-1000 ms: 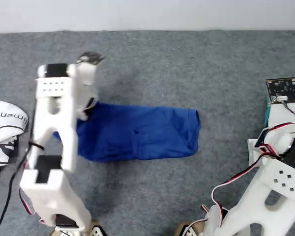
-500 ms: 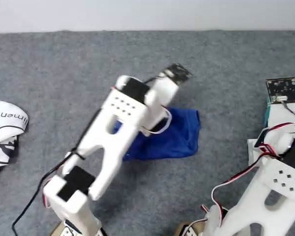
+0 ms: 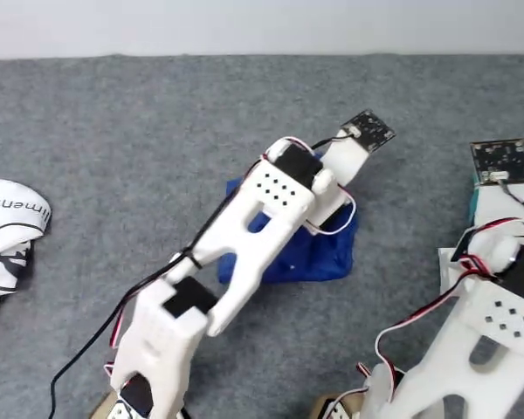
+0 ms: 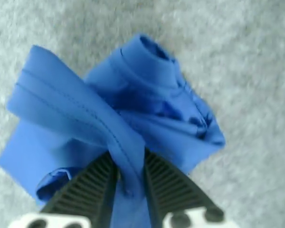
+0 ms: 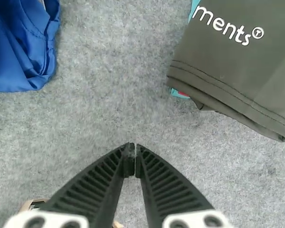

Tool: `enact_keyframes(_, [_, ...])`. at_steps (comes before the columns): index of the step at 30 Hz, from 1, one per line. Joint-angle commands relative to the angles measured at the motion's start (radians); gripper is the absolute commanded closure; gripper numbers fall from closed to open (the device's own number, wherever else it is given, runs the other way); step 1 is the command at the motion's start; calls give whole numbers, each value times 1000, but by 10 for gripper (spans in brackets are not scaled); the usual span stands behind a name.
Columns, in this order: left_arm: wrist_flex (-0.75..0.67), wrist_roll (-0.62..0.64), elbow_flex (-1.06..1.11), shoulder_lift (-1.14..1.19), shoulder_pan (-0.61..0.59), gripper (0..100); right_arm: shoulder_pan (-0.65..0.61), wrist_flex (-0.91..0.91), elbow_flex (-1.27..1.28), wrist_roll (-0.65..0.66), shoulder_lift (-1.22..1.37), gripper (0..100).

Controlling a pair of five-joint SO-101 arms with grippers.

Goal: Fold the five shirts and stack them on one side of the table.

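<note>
A blue shirt (image 3: 307, 255) lies in the middle of the grey table, mostly covered by my left arm in the high view. My left gripper (image 4: 128, 173) is shut on a hemmed edge of the blue shirt (image 4: 95, 118), holding it over the rest of the cloth. My right gripper (image 5: 129, 159) hangs shut above bare carpet with nothing in it, between the blue shirt (image 5: 19, 47) and a folded olive shirt (image 5: 237, 66). A crumpled white shirt (image 3: 9, 236) sits at the left table edge.
A teal cloth edge (image 5: 180, 93) peeks out under the olive shirt. The right arm (image 3: 480, 323) stands at the right side of the table. The grey table surface (image 3: 157, 113) stretches behind the blue shirt to a white wall.
My left arm has swung from the left end of the blue shirt to the right, dragging that end over and folding the shirt to about half its length. The right arm stayed still.
</note>
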Motion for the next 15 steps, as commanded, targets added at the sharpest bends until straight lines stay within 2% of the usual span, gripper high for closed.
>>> enact_keyframes(1, [14, 5, -154, 44, 21, 980, 13, 38, -9, 6, -21, 969])
enact_keyframes(8, [206, 6, -367, 120, 41, 823, 15, 39, -9, 6, -21, 969])
enact_keyframes(15, [216, 3, -361, 31, -92, 820, 15, 41, -9, 6, -22, 972])
